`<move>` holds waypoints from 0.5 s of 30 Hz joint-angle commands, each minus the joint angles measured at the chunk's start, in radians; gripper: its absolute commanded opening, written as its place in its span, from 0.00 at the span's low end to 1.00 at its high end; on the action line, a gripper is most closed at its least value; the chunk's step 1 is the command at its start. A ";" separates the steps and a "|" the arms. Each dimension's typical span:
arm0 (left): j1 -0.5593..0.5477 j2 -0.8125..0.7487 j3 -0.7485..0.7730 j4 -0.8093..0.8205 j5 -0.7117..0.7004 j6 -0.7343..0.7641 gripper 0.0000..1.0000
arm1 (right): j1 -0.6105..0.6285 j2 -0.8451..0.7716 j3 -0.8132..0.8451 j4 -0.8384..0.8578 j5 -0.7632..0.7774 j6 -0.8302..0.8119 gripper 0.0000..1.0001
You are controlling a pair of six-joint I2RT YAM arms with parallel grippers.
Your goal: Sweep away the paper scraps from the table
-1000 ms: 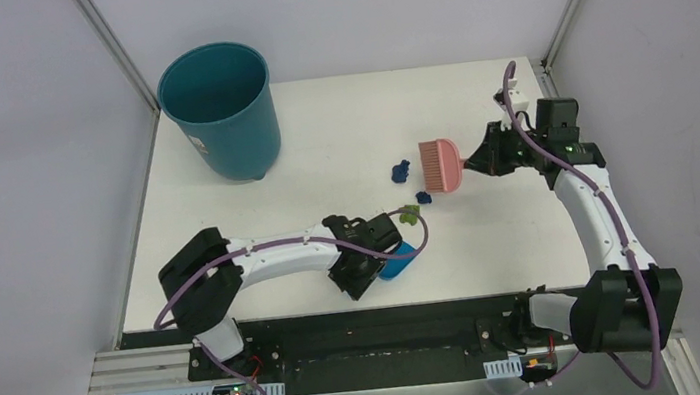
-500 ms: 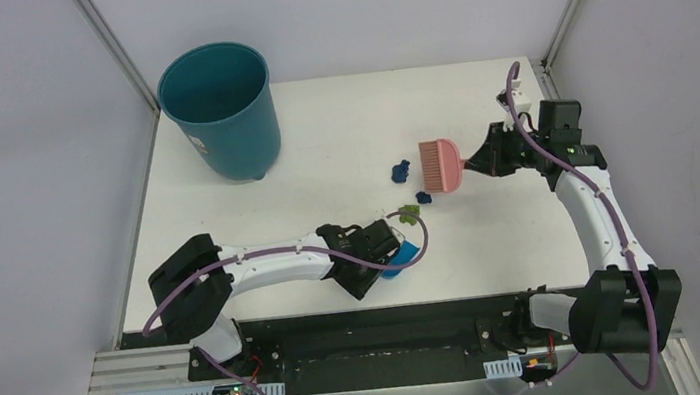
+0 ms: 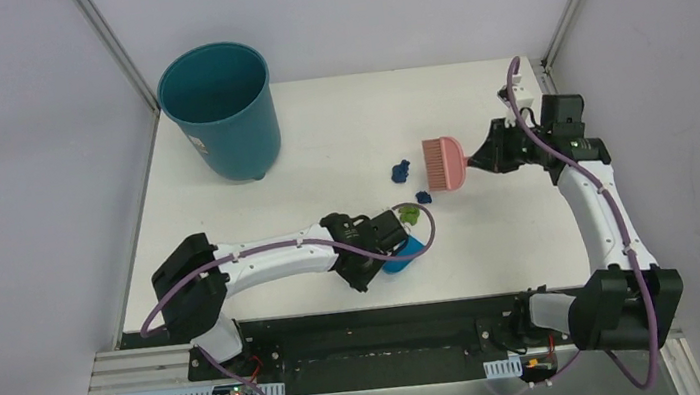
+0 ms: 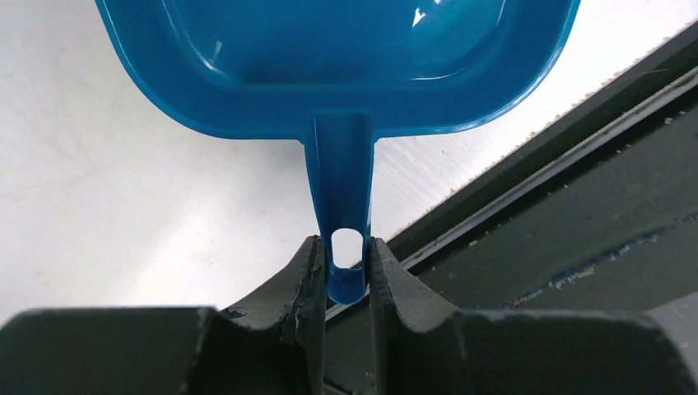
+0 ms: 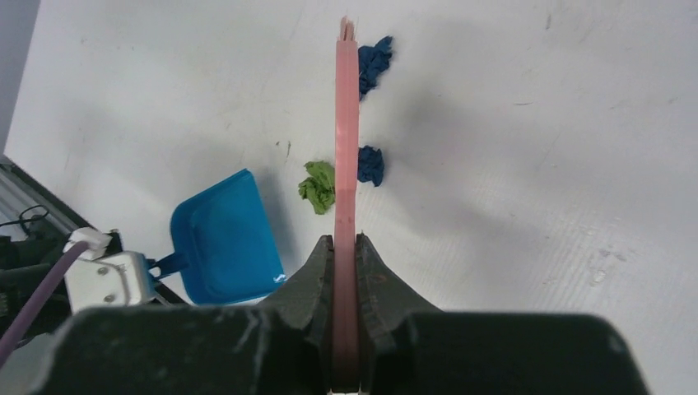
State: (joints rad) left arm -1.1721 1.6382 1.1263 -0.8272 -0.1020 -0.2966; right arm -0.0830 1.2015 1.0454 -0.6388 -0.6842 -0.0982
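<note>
White table (image 3: 318, 131), three paper scraps (image 3: 422, 197) left around mid-right. Left gripper (image 4: 346, 276), pinching the dustpan (image 3: 403, 251) handle, has nudged it closer. The green wad (image 3: 410, 215) sits at its 12 o'clock, maybe touching. Right gripper (image 5: 346, 247) clamps the brush (image 3: 443, 164), which barely moved, with the blue wads (image 3: 400, 169) at its 9. Sweep looks next.

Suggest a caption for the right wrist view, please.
Right gripper holds the pink brush edge-on beside three paper scraps and the blue dustpan.
</note>
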 commanded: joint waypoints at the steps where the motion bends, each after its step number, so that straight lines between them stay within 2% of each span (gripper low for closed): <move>1: -0.008 -0.039 0.126 -0.194 -0.032 0.005 0.09 | -0.004 0.031 0.179 -0.046 0.137 -0.066 0.00; 5: -0.008 -0.015 0.194 -0.316 -0.033 0.018 0.05 | 0.014 0.114 0.313 -0.126 0.266 -0.131 0.00; 8: -0.008 0.015 0.239 -0.397 -0.070 0.011 0.02 | 0.065 0.196 0.404 -0.200 0.425 -0.202 0.00; 10: -0.009 0.033 0.257 -0.423 -0.064 0.015 0.00 | 0.108 0.255 0.452 -0.238 0.538 -0.225 0.00; 15: -0.005 0.100 0.264 -0.421 -0.044 0.021 0.00 | 0.221 0.342 0.497 -0.304 0.661 -0.291 0.00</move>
State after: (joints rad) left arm -1.1721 1.6882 1.3609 -1.2045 -0.1326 -0.2943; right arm 0.0624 1.5082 1.4982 -0.8558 -0.1905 -0.3027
